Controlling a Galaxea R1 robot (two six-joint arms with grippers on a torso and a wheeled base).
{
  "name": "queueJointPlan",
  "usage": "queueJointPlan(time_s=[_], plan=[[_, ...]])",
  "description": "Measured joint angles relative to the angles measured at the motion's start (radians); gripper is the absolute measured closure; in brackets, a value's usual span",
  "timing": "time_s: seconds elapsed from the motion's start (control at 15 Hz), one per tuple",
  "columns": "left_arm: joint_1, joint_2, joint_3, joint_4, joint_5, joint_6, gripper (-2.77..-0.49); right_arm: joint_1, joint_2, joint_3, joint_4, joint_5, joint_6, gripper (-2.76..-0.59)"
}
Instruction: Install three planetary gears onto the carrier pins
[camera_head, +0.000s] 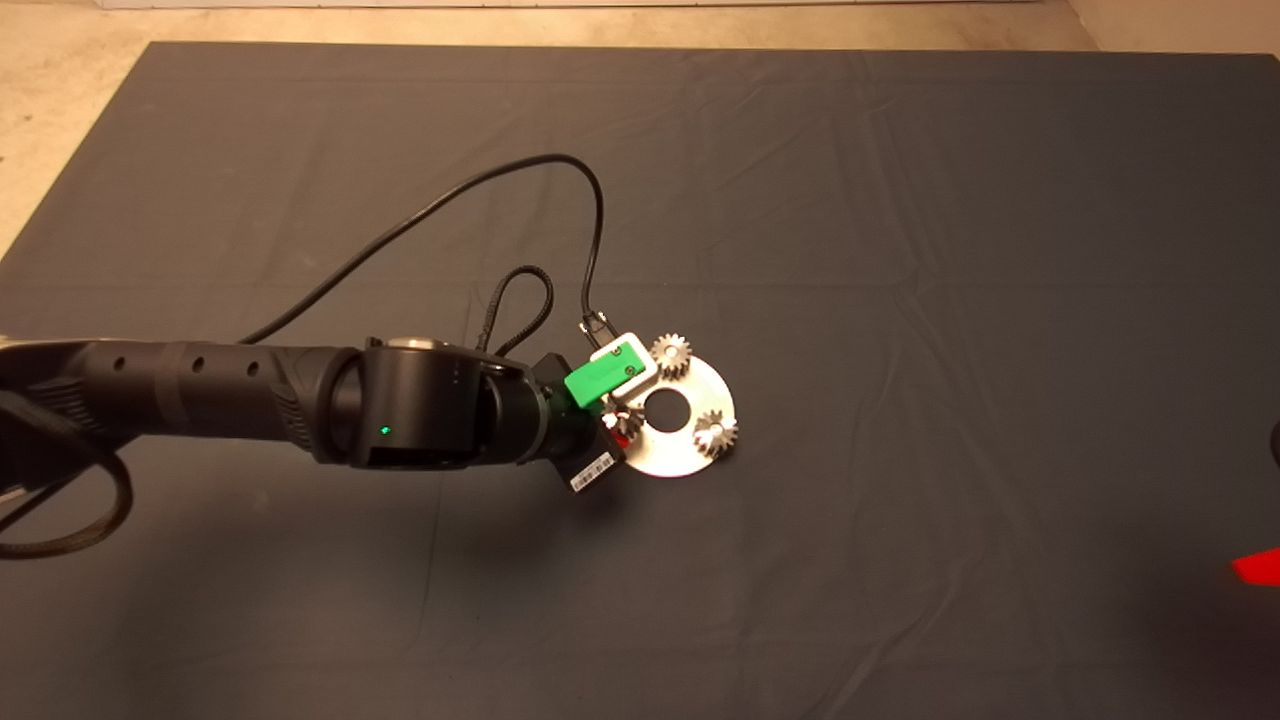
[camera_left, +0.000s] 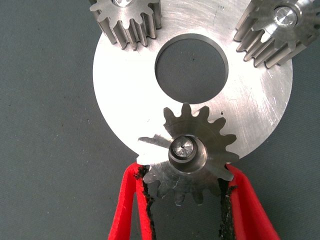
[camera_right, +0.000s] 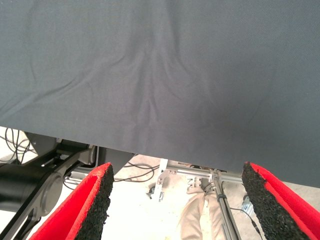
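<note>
The left gripper (camera_left: 187, 187) has its red fingers (camera_left: 137, 200) pinching the third planetary gear (camera_left: 189, 155) from either side, black pads against its teeth. This gear sits over a carrier pin (camera_left: 182, 148), whose tip shows through the centre hole, at the disc's (camera_left: 130, 95) rim nearest the gripper. Across the disc's large centre hole (camera_left: 191, 68), the two other planetary gears (camera_left: 129, 17) (camera_left: 280, 27) stand on their pins. The disc lies near the middle of the dark mat (camera_head: 900, 250). The right gripper (camera_right: 177, 200) waits far from the disc at the mat's edge, fingers spread wide, with a person's leg (camera_right: 197, 217) visible beyond.
</note>
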Motion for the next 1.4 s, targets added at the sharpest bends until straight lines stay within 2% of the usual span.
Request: queueJointPlan(time_s=[0.2, 0.6, 0.73, 0.93, 1.27, 1.4], plan=[[0.000, 0.000, 0.003, 0.000, 0.007, 0.000, -0.49, 0.000, 0.000, 0.000, 0.000, 0.001, 0.000, -1.89], [0.000, 0.001, 0.003, 0.000, 0.008, 0.000, -0.49, 0.000, 0.000, 0.000, 0.000, 0.001, 0.000, -1.89], [0.000, 0.008, 0.003, 0.000, 0.018, 0.000, -0.50, 0.000, 0.000, 0.000, 0.000, 0.001, 0.000, -1.89], [0.000, 0.008, 0.003, 0.000, 0.020, 0.000, -0.50, 0.000, 0.000, 0.000, 0.000, 0.001, 0.000, -1.89], [0.000, 0.008, 0.003, 0.000, 0.020, 0.000, -0.58, 0.000, 0.000, 0.000, 0.000, 0.001, 0.000, -1.89], [0.000, 0.008, 0.003, 0.000, 0.020, 0.000, -0.68, 0.000, 0.000, 0.000, 0.000, 0.001, 0.000, -1.89]])
